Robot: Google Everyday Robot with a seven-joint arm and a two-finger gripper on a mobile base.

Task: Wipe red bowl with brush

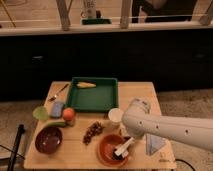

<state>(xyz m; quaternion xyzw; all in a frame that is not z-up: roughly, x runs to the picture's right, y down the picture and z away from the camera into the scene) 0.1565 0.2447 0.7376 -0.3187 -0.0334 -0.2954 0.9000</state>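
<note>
Wiping step: brush (122, 149) head down in red bowl (103, 149), gripper (127, 137) at handle top, grip cannot tell. Next: sweep bristles round inside.

- The surface (75, 155) is lit warmly and dimly from above.
- The claw (129, 141), held low over the red bowl (104, 150), is caught in that light.
- Behind the claw, a wide band is left almost black.
- The pale arm (170, 131) is rendered brightest.

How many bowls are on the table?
2: the red bowl at the front, under the pincer; the dark maroon bowl front left. The arm may hide others.
</note>
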